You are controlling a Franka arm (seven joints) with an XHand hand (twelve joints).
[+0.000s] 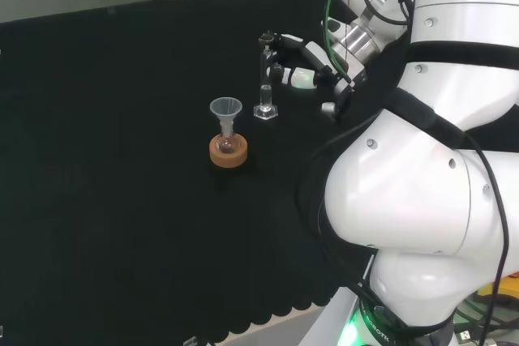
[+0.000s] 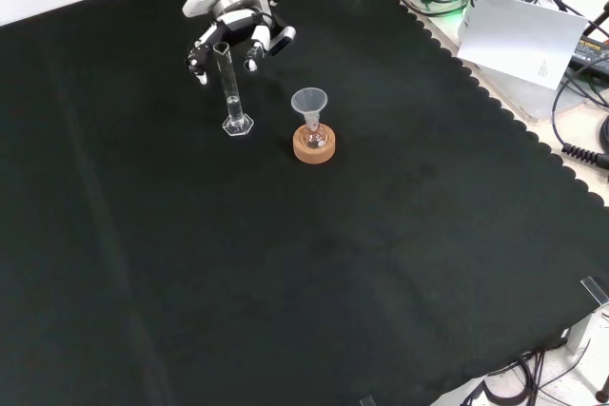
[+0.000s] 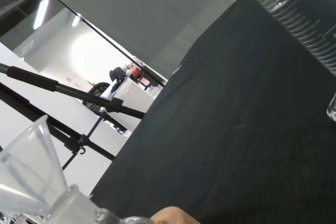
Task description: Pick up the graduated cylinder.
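The clear graduated cylinder (image 1: 265, 87) stands upright on its hexagonal foot on the black cloth, left of the hand (image 1: 302, 70) in the head view. In the front view the cylinder (image 2: 231, 87) rises with its top between the spread fingers of the hand (image 2: 233, 30), which comes in from the top. The fingers are relaxed and lie beside the cylinder's top, not closed round it. In the wrist view the cylinder's graduated wall (image 3: 299, 14) looms close.
A clear funnel (image 2: 309, 102) sits in a small flask on a cork ring (image 2: 314, 147), just right of the cylinder in the front view. The cloth's scalloped edge (image 2: 476, 92), a paper sheet (image 2: 523, 40) and cables lie at the right.
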